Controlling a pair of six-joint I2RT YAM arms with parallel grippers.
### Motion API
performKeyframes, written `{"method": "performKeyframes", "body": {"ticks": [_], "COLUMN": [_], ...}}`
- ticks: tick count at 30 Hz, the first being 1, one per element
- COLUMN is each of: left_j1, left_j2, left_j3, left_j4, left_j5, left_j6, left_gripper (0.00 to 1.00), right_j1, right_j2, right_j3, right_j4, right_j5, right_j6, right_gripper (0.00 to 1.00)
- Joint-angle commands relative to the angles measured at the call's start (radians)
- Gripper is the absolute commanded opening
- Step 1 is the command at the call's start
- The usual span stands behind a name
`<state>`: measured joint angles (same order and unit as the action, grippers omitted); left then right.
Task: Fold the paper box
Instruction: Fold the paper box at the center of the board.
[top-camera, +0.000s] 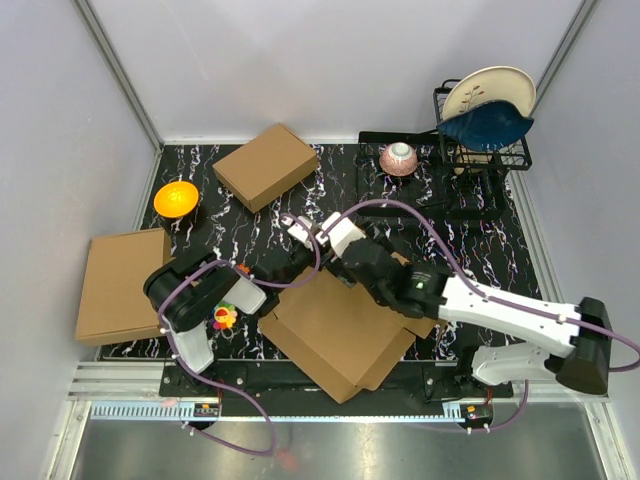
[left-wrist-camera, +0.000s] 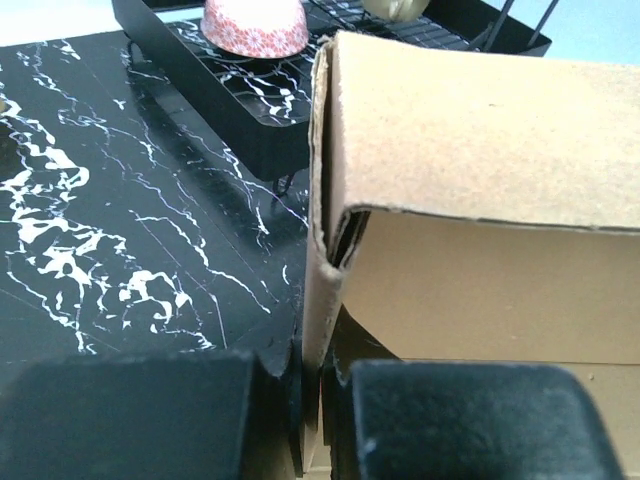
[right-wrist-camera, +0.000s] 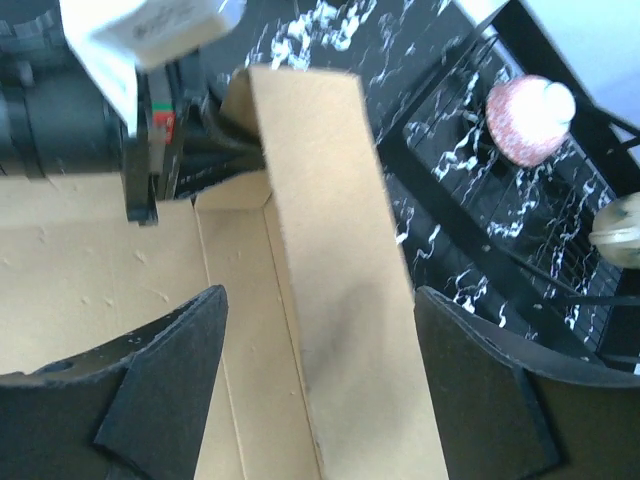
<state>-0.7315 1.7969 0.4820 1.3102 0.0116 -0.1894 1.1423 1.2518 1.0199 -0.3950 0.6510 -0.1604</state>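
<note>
The paper box (top-camera: 340, 335) lies open at the near middle of the table, a large brown cardboard piece with one side wall raised. My left gripper (top-camera: 303, 258) is at its far left corner. In the left wrist view, the left gripper (left-wrist-camera: 318, 392) is shut on the thin edge of a cardboard flap (left-wrist-camera: 322, 290) next to the raised wall (left-wrist-camera: 480, 130). My right gripper (top-camera: 340, 260) hovers over the same far edge. In the right wrist view it (right-wrist-camera: 320, 390) is open, its fingers (right-wrist-camera: 165, 370) astride the raised wall (right-wrist-camera: 335, 300) without touching it.
A smaller brown box (top-camera: 266, 165) sits at the back. A tan slab (top-camera: 120, 285) lies at the left, with an orange bowl (top-camera: 176, 198) behind it. A pink cup (top-camera: 399, 158) stands on a black tray beside a dish rack (top-camera: 487, 140) holding plates. A small colourful toy (top-camera: 225, 317) lies by the left arm.
</note>
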Motion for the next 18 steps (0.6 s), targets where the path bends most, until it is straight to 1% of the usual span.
{"method": "performKeyframes", "body": {"ticks": [1,3,5,7,10,11,12,13,14,15,16,17,18], "left_j1": [-0.003,-0.005,-0.019,-0.025,-0.026,-0.026,-0.026,-0.026,-0.026,-0.026,-0.025,-0.025,-0.023], "left_j2": [-0.086,-0.128,-0.163,-0.186,-0.255,-0.292,-0.309,-0.326,-0.338,-0.340,-0.337,-0.332,-0.330], "left_j3": [-0.002,0.013,0.036,0.050,0.093,0.128,0.151,0.180,0.257,0.292,0.323,0.364,0.377], "left_j4": [0.204,0.126,0.040,-0.015,-0.222,-0.368,-0.456,-0.564,-0.783,-0.881,-0.960,-1.073,-1.112], "left_j5": [-0.078,-0.093,-0.104,-0.136,-0.189,-0.205,-0.238,-0.257,-0.272,-0.292,-0.292,-0.288,-0.276], "left_j6": [-0.013,-0.001,0.044,0.051,0.007,-0.010,-0.031,-0.083,-0.099,-0.117,-0.145,-0.157,-0.166], "left_gripper": [0.00,0.00,0.00,0.00,0.00,0.00,0.00,0.00,0.00,0.00,0.00,0.00,0.00], "right_j1": [0.004,0.004,0.004,0.004,0.002,0.001,-0.003,-0.007,-0.015,-0.035,-0.050,-0.062,-0.096], "right_j2": [-0.126,-0.175,-0.204,-0.233,-0.253,-0.261,-0.264,-0.267,-0.278,-0.282,-0.290,-0.304,-0.311], "right_j3": [0.135,0.152,0.157,0.155,0.148,0.144,0.140,0.140,0.140,0.140,0.141,0.141,0.143], "right_j4": [0.007,0.011,0.039,0.051,0.059,0.062,0.067,0.068,0.068,0.068,0.071,0.073,0.085], "right_j5": [0.012,0.035,0.042,0.070,0.154,0.208,0.229,0.255,0.280,0.279,0.271,0.260,0.245], "right_j6": [0.048,0.056,0.047,0.053,0.076,0.097,0.110,0.123,0.154,0.182,0.199,0.229,0.240], "right_gripper": [0.82,0.83,0.84,0.87,0.88,0.88,0.87,0.87,0.87,0.86,0.86,0.86,0.86]}}
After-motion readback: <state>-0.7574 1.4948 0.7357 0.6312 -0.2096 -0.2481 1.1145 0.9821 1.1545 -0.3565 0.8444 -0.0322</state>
